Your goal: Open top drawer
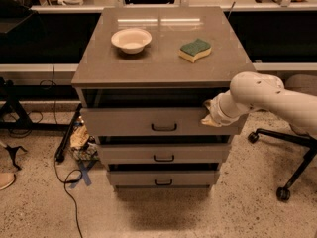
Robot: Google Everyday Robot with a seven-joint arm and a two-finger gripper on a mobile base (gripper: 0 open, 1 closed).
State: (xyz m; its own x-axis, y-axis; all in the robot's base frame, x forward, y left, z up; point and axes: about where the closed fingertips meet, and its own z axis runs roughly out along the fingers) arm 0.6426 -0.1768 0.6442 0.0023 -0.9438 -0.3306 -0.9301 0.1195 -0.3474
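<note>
The top drawer (143, 121) sits just under the cabinet's surface (158, 66), pulled out a little. The tool (210, 114) is at the drawer front's upper right edge; it is slightly apart; I cannot tell whether it is still opening. A bowl (131, 39) and a sponge (195, 49) rest on the surface.

On the grey counter (163, 66), a shallow white bowl (131, 39) lies left of a green-and-yellow sponge (195, 50). Beneath, the wide grey top drawer (129, 121) sits above two narrower grey drawers (129, 154). The white gripper (210, 115) is at its front's right end.

At top drawer (143, 121) right end, claw (210, 114) blocks; handle (164, 128) clear.
</note>
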